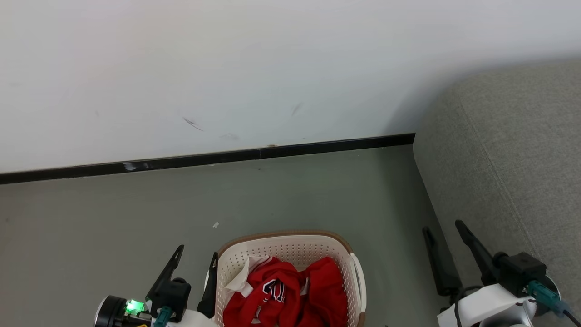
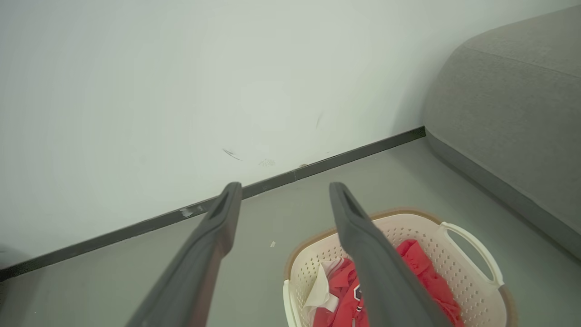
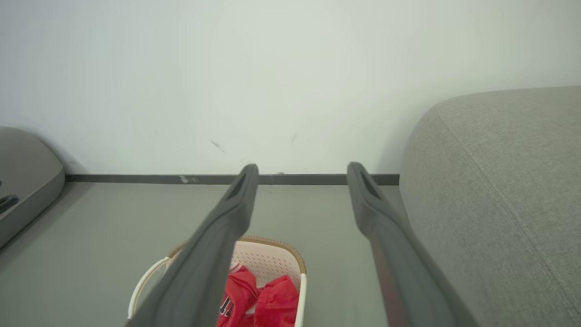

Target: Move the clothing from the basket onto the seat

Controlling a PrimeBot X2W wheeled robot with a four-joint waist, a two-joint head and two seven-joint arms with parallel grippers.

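Red clothing (image 1: 290, 290) with white trim and dark numerals lies crumpled in the cream basket (image 1: 290, 247) on the floor at the bottom middle of the head view. The clothing (image 2: 417, 268) and basket (image 2: 458, 268) also appear in the left wrist view, and the clothing (image 3: 258, 297) in the basket (image 3: 272, 254) in the right wrist view. My left gripper (image 1: 197, 256) stands open just left of the basket, holding nothing. My right gripper (image 1: 442, 227) is open and empty between the basket and the grey seat (image 1: 513, 159). The seat (image 3: 494, 181) is bare.
A white wall (image 1: 227, 68) with a dark skirting strip (image 1: 204, 159) runs behind the grey-green floor (image 1: 113, 218). A small white scrap (image 1: 215, 224) lies on the floor beyond the basket. Another grey upholstered piece (image 3: 22, 181) sits at the far left.
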